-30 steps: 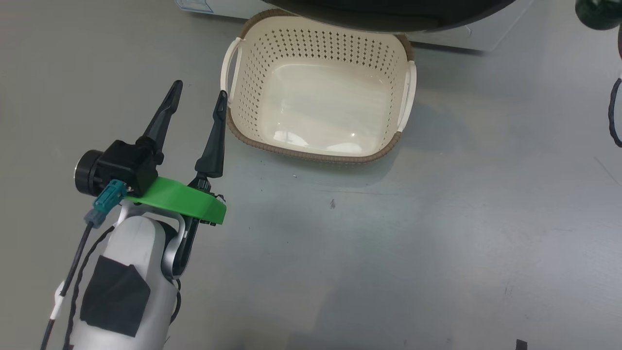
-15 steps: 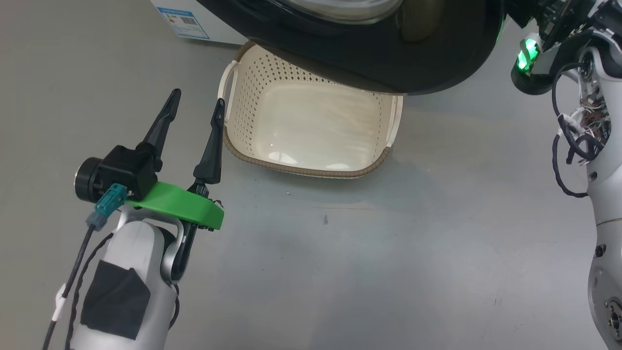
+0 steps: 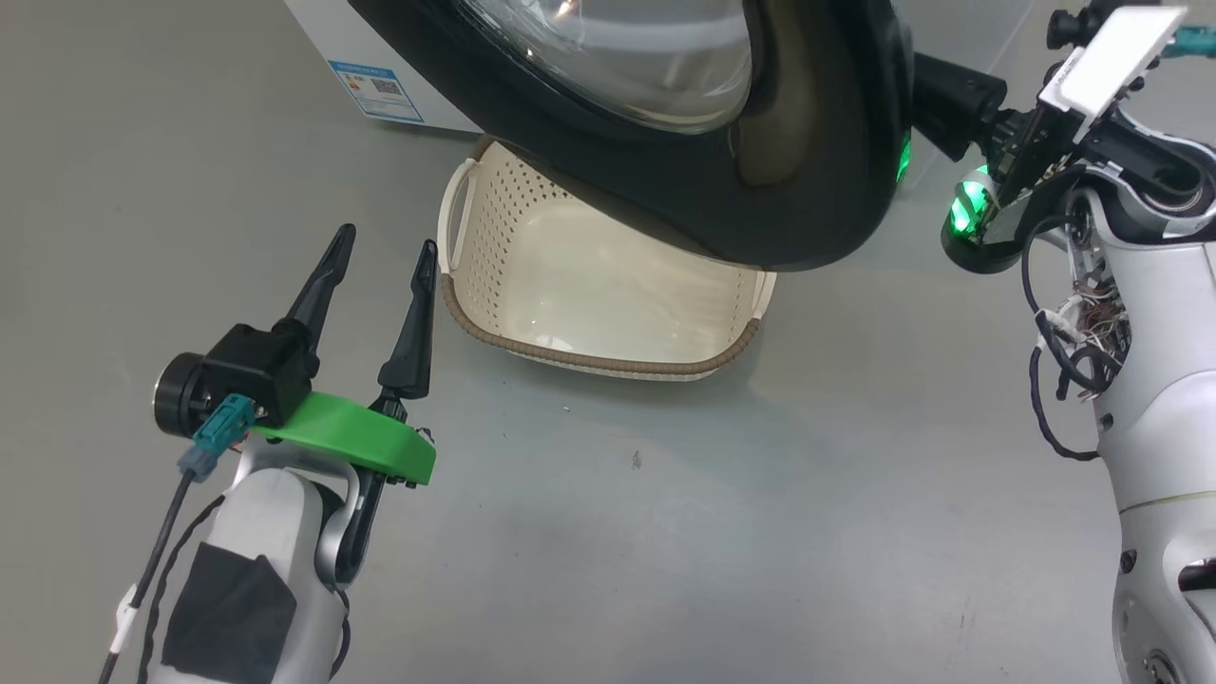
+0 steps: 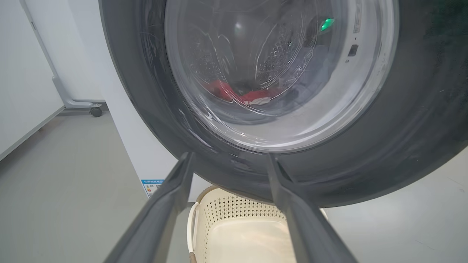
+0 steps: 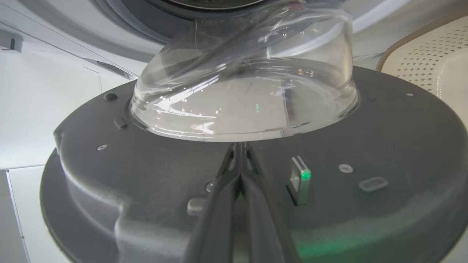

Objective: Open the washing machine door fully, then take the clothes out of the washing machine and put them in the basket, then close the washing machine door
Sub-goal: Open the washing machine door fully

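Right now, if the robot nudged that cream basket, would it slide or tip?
Probably slide: the basket looks empty and sits flat on a smooth grey floor. Its thin perforated plastic walls suggest it is light yet fairly stiff. Low and wide, it seems unlikely to tip.

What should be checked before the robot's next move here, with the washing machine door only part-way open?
1. The washing machine door fully open: not ok; it stands part-way, overhanging the basket.
2. The right gripper placed to push: ok; shut, tips at the door's inner face beside the glass bowl.
3. The left gripper free: ok; open, empty, beside the basket.
4. The basket ready: ok; empty, upright on the floor.
5. The clothes located: ok; red fabric lies in the drum, seen through the glass bowl.
6. Room for the door's further swing: cannot tell.
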You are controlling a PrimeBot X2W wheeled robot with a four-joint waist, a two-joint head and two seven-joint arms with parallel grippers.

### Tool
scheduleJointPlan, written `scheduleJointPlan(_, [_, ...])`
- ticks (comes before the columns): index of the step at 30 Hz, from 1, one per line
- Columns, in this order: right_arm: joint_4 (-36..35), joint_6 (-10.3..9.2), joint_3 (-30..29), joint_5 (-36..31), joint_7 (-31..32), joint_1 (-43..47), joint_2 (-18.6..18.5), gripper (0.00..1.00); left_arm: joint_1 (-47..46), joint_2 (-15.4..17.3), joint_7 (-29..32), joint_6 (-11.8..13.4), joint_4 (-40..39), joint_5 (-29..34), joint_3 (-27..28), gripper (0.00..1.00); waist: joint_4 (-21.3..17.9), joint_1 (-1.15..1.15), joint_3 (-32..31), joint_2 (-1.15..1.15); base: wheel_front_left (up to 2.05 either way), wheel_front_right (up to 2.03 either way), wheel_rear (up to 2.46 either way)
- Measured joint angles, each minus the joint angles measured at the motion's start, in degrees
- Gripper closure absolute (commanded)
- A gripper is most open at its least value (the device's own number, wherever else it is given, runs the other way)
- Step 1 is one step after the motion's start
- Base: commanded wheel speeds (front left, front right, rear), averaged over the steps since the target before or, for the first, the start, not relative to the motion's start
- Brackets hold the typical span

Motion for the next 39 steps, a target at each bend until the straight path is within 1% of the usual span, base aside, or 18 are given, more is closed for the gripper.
scheduleJointPlan(4, [-1.5,0.05,0.9,0.4,1.2,2.3,0.7,1.00,0.9,0.0,0.0,0.0,0.5,0.1,0.0,0.00,0.2,0.00,-0.9,0.00,0.00,0.00,0.00])
scheduleJointPlan(6, [-2.2,0.44,1.5,0.6,1.9,3.6,1.0,1.00,1.3,0.0,0.0,0.0,0.7,0.1,0.0,0.00,0.3,0.00,-1.4,0.00,0.00,0.00,0.00])
scheduleJointPlan(10, [-3.6,0.47,2.7,0.8,3.3,6.6,1.9,1.00,2.0,0.0,0.0,0.0,1.1,0.4,0.0,0.00,0.6,0.00,-2.5,0.00,0.00,0.00,0.00])
scheduleJointPlan(20, [-8.2,0.47,5.6,1.7,5.6,13.9,2.6,1.00,4.7,0.0,0.0,0.0,2.5,0.4,-0.1,0.00,1.9,0.00,-6.1,0.00,0.00,0.00,0.00])
scheduleJointPlan(33, [-11.7,0.47,10.5,3.0,6.8,22.0,3.5,1.00,7.5,0.0,0.0,0.0,3.5,0.5,-0.8,0.00,5.6,0.00,-10.6,0.00,0.00,0.00,0.00])
scheduleJointPlan(39, [-12.4,0.47,11.6,3.4,6.0,23.4,3.6,1.00,8.3,0.0,0.0,0.0,3.6,0.4,-1.2,0.00,7.2,0.00,-11.6,0.00,0.00,0.00,0.00])
